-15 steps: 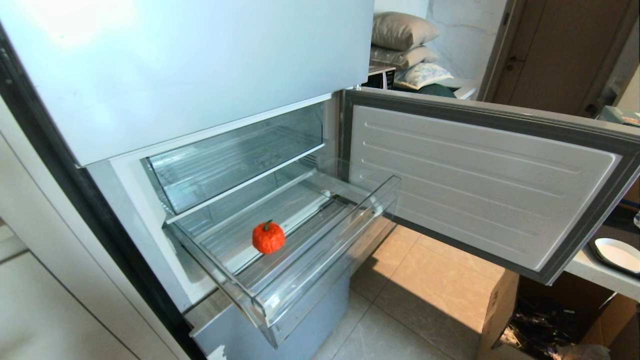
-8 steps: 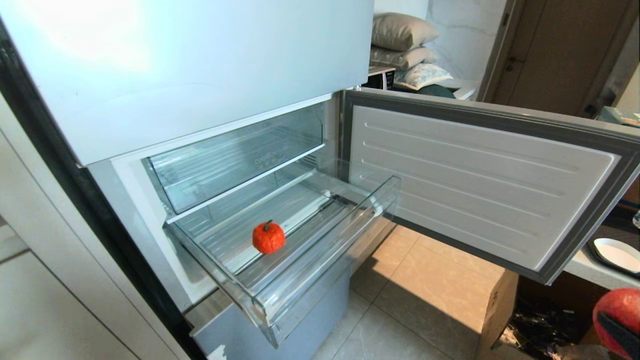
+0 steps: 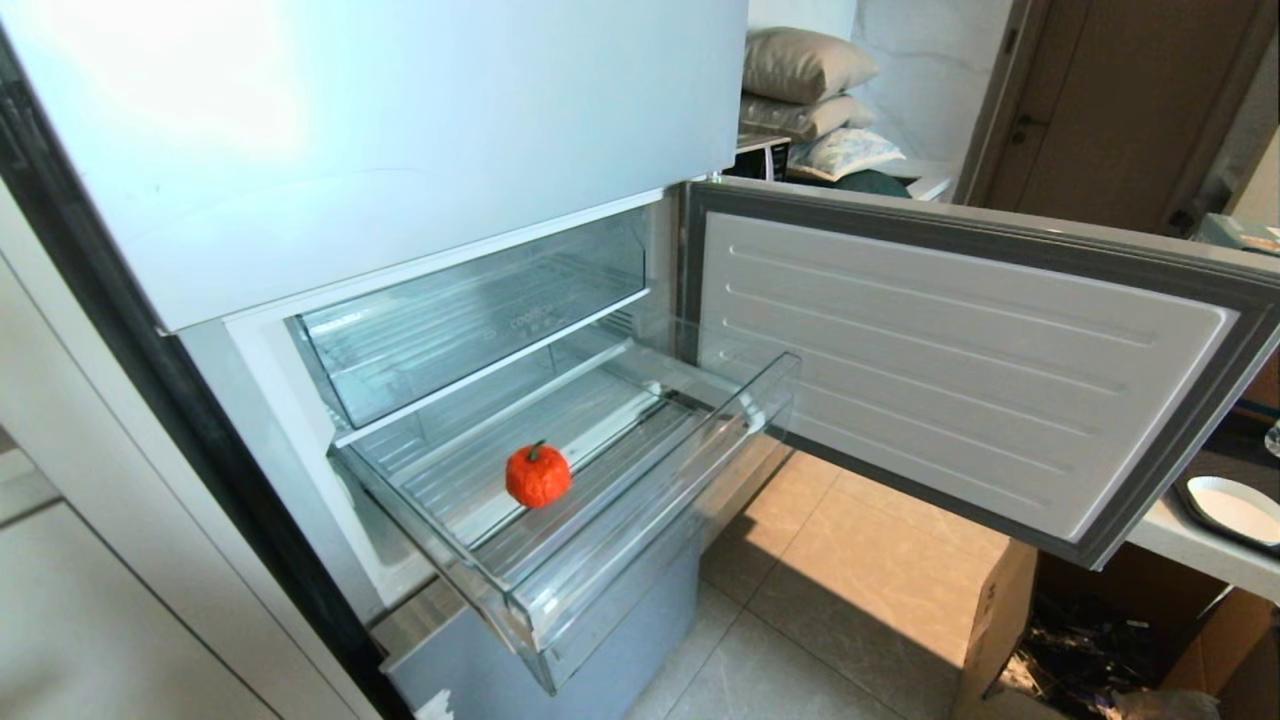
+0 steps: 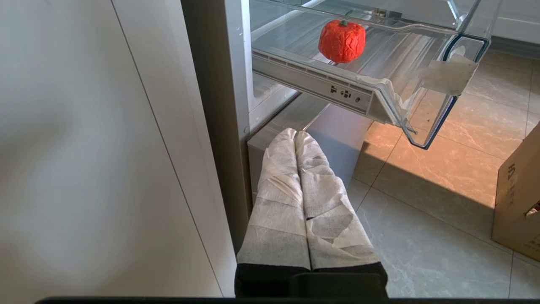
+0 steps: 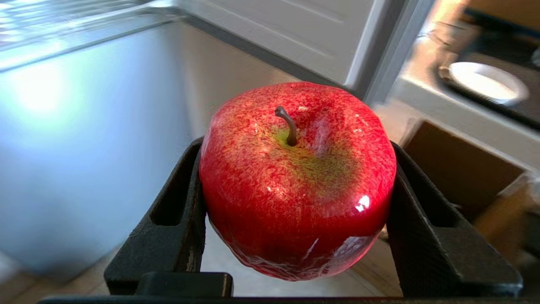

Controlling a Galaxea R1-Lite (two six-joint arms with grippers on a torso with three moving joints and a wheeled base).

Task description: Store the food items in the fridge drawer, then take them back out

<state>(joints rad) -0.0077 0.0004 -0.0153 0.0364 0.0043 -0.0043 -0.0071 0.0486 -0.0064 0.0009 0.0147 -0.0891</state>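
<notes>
You are viewing one vegetable (image 3: 538,475), one apple (image 5: 297,179), two clear fridge drawers (image 3: 640,520), one open fridge door (image 3: 960,360), three stacked pillows (image 3: 805,95) and one cardboard box (image 3: 1010,620).

The clear fridge drawer (image 3: 640,520) stands pulled out from the open fridge, its ribbed floor bare but for one vegetable. The bumpy orange-red vegetable (image 3: 538,475) sits upright on that floor, green stem up, near the middle and apart from the thick front lip and the side walls. Below, the tiled floor (image 3: 860,600) carries an open cardboard box (image 3: 1000,620) at the right, under the open door.
</notes>
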